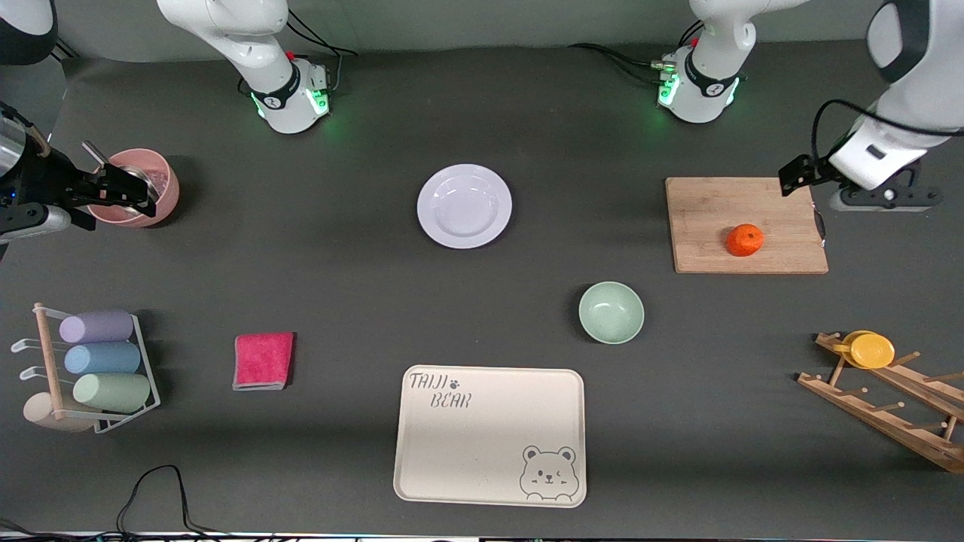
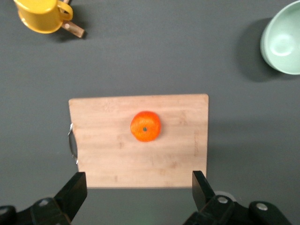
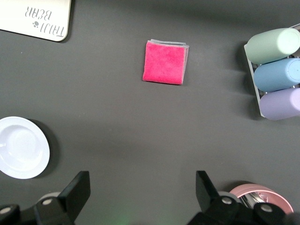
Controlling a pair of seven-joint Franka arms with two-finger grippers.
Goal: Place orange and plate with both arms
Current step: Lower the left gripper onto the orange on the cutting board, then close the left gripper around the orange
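Observation:
The orange (image 1: 744, 240) lies on a wooden cutting board (image 1: 708, 218) toward the left arm's end of the table; it also shows in the left wrist view (image 2: 146, 126). The white plate (image 1: 464, 205) sits on the dark table midway between the arms' bases, and its edge shows in the right wrist view (image 3: 18, 147). My left gripper (image 1: 885, 197) is up in the air over the table beside the board's edge, open and empty (image 2: 138, 192). My right gripper (image 1: 124, 194) hangs over a pink bowl at the right arm's end, open and empty (image 3: 140, 190).
A pale green bowl (image 1: 611, 312) and a cream bear tray (image 1: 482, 444) lie nearer the front camera than the plate. A pink cloth (image 1: 263, 360) and a rack of pastel cups (image 1: 98, 369) are toward the right arm's end. A wooden rack holds a yellow cup (image 1: 870, 349).

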